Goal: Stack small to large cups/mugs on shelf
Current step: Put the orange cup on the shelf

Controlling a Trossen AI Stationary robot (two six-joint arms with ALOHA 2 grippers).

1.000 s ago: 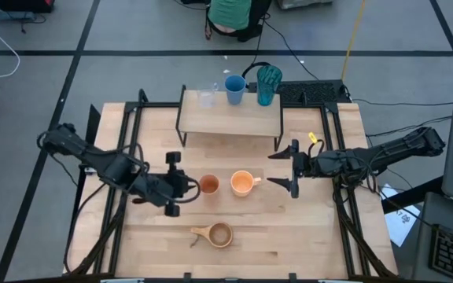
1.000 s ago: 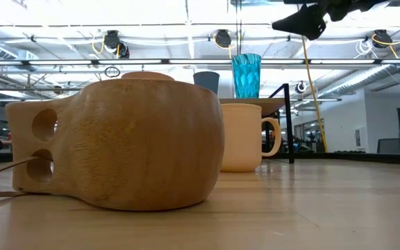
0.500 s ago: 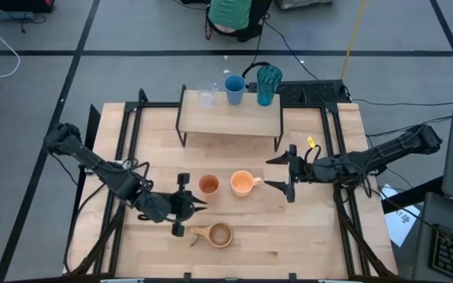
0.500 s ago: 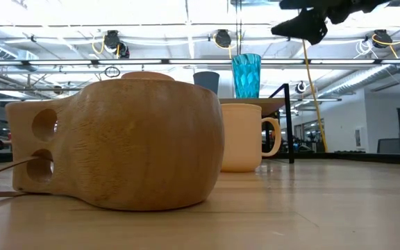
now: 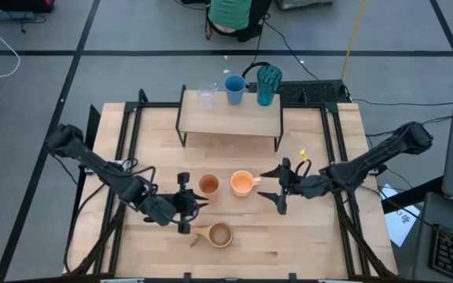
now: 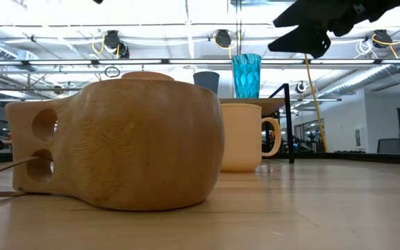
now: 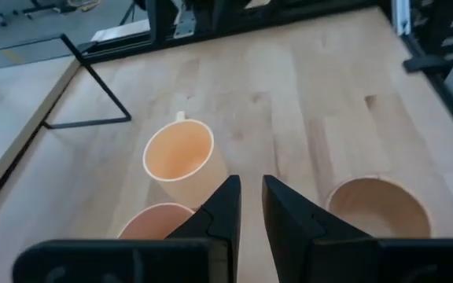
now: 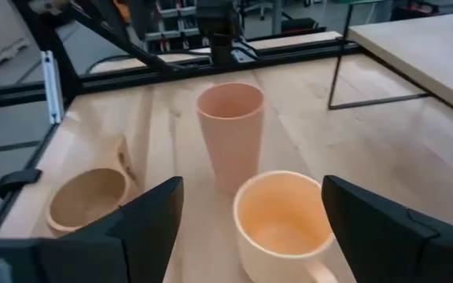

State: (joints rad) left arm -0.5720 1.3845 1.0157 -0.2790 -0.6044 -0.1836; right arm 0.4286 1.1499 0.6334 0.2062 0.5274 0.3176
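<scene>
Big light-wood tabletop (image 5: 313, 228) on black frame, workshop floor w/ cables all round; seated person in green top (image 5: 230, 12) at far edge. Low light-wood shelf on thin black legs (image 5: 230, 122) at back centre, already carrying clear glass (image 5: 206, 97), blue cup (image 5: 235, 88) & teal textured tumbler (image 5: 268, 84) in a row along rear edge, small to tall, so front strip kept free, prob. for what's left. Three not yet up: orange-brown tumbler (image 5: 209, 185) & orange handled mug (image 5: 243, 183) side by side mid-table, tan wooden cup w/ stub handle (image 5: 218, 234) nearer front, lying so close to low cam as to fill much of that view's left half.

Right gripper (image 5: 274, 191) just beside mug, on handle side, fingers spread wide either side of it in wrist view, nothing held; looks lined up to take mug by body. Left gripper (image 5: 187, 212) between tumbler & wooden cup, fingers (image 7: 225, 211) nearly together w/ thin gap, empty; seems parked close for its own pick.
</scene>
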